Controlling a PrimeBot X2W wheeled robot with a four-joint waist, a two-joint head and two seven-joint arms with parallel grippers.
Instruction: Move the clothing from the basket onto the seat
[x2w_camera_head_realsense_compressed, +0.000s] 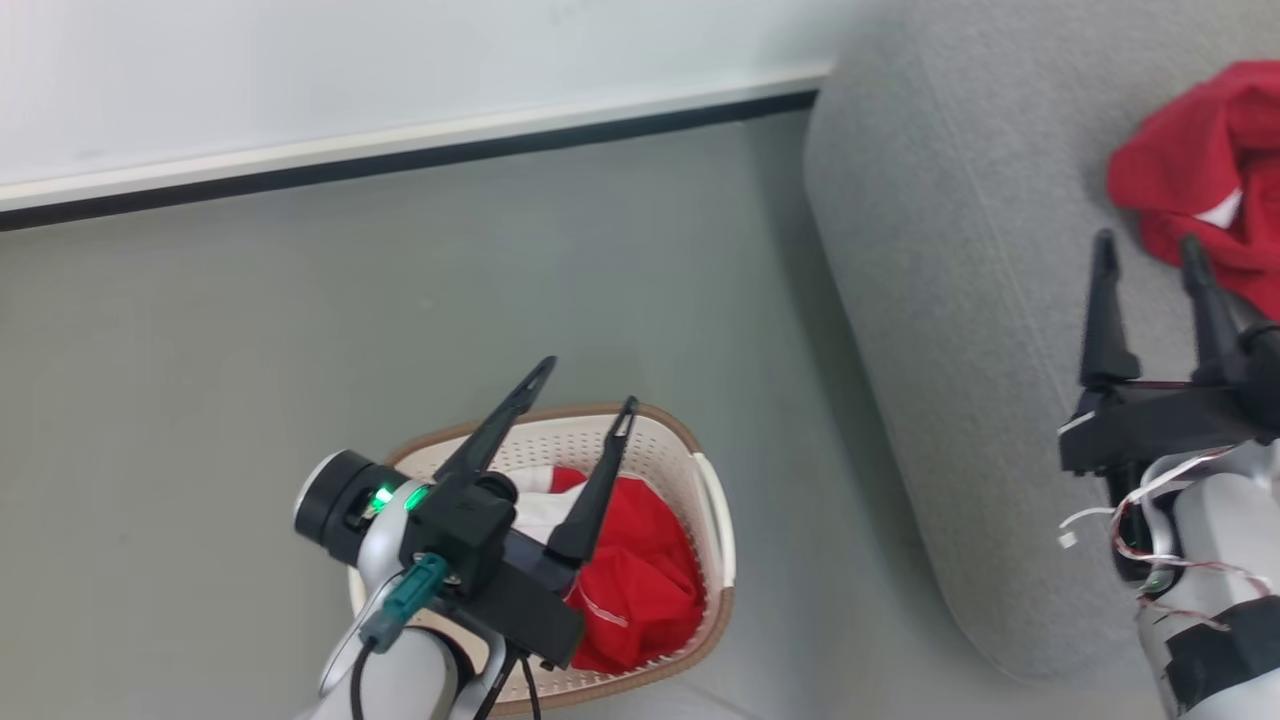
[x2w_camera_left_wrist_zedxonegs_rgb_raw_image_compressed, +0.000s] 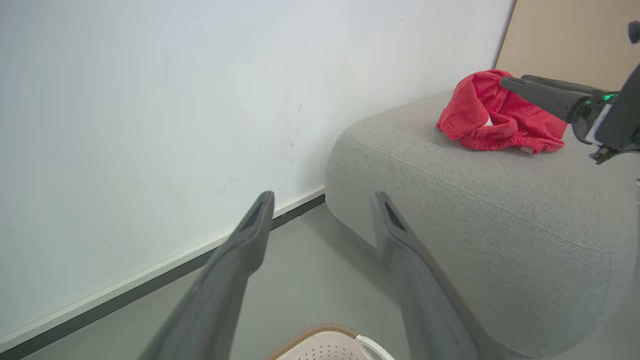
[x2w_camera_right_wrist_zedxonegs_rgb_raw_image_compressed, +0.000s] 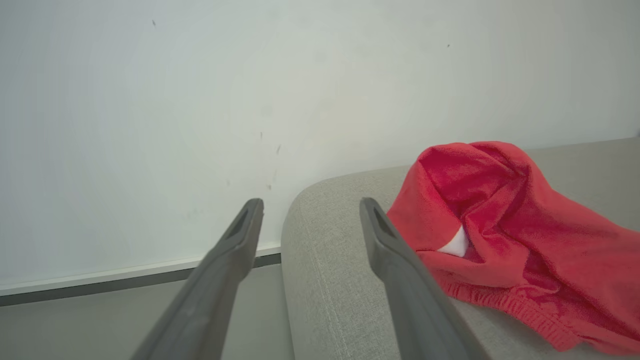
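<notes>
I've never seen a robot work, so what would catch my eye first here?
A bright red garment lies crumpled on the grey sofa at the right, with the open right gripper close by. Lower down, more red and white clothing sits in the basket on the floor, under the open left gripper.

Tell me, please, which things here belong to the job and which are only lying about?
Belong to the job: the basket, the red clothing inside it, a white piece beside that, the seat, the red garment on it.
Just surroundings: the floor, the wall, the skirting board, the beige panel.
</notes>
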